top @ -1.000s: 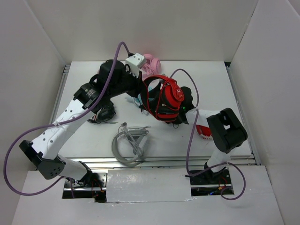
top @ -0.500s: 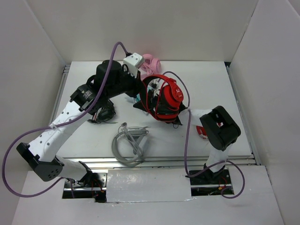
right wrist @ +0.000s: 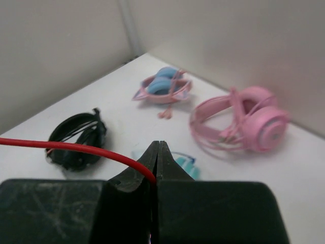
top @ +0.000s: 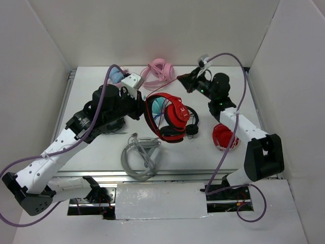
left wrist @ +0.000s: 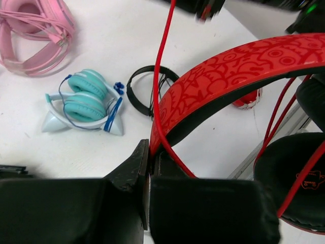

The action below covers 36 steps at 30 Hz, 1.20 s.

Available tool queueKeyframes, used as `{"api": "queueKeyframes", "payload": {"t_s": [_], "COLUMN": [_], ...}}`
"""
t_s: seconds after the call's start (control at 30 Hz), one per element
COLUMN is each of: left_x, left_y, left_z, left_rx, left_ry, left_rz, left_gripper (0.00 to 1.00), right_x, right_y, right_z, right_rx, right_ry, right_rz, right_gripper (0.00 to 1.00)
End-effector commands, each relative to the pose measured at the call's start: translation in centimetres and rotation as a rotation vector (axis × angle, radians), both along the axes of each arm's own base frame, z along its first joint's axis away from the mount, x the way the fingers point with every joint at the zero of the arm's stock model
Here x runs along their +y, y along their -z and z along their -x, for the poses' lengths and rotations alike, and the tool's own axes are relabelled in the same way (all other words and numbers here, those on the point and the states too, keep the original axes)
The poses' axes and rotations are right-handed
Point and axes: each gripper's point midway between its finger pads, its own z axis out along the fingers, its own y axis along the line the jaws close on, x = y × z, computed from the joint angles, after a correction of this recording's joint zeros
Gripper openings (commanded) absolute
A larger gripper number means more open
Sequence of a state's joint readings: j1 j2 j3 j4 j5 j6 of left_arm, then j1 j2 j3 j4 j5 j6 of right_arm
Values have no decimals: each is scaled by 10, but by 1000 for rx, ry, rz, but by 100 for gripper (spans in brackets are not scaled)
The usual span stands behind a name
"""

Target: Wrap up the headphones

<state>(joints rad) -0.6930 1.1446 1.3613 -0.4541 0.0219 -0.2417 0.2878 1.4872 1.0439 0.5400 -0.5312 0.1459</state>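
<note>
While your left gripper has its fingers pinched tight on the red-and-black headband, your right gripper has its fingers pressed together on the thin red cable. The headphones are held by the left gripper over the middle of the table. Your right gripper is near the far edge, close to the pink headphones.
</note>
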Motion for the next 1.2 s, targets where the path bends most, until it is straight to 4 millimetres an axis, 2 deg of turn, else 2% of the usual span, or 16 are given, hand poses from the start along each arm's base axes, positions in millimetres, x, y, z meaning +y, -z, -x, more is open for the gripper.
{"api": "queueKeyframes", "payload": {"t_s": [0.0,0.03,0.07,0.1,0.17,0.2,0.23,0.27,0.33,0.37,0.53,0.8,0.83,0.9,1.17], "left_x": [-14,-16,-18,-20,-27,-30,-34,-39,-43,-46,-56,-46,-46,-46,-45], "left_y": [-28,-25,-13,-8,6,10,12,20,27,33,44,55,59,59,60], "left_z": [4,3,5,7,13,16,19,25,28,32,44,30,29,27,19], "left_rx": [-53,-51,-26,-13,14,16,18,31,34,44,58,63,70,66,71], "left_ry": [28,27,38,45,67,76,86,97,104,109,143,25,19,11,-31], "left_rz": [164,172,162,162,152,149,147,131,118,104,75,36,27,22,14], "left_gripper": [0,0,0,0,0,0,0,0,0,0,0,0,0,0,0], "right_x": [-33,-37,-46,-52,-65,-70,-74,-82,-85,-89,-104,-126,-128,-132,-157], "right_y": [-53,-60,-65,-87,-100,-116,-121,-139,-145,-157,-160,-163,-158,-167,-172], "right_z": [-9,-10,-14,-14,-18,-17,-18,-18,-20,-21,-22,-11,-11,-3,1], "right_rx": [-90,-100,-91,-133,-162,-194,-215,-244,-238,-258,-256,-278,-275,-293,-302], "right_ry": [130,139,174,192,246,257,269,292,298,312,366,381,386,397,470], "right_rz": [38,44,49,47,63,53,73,66,81,77,88,54,55,18,-33], "right_gripper": [0,0,0,0,0,0,0,0,0,0,0,0,0,0,0]}}
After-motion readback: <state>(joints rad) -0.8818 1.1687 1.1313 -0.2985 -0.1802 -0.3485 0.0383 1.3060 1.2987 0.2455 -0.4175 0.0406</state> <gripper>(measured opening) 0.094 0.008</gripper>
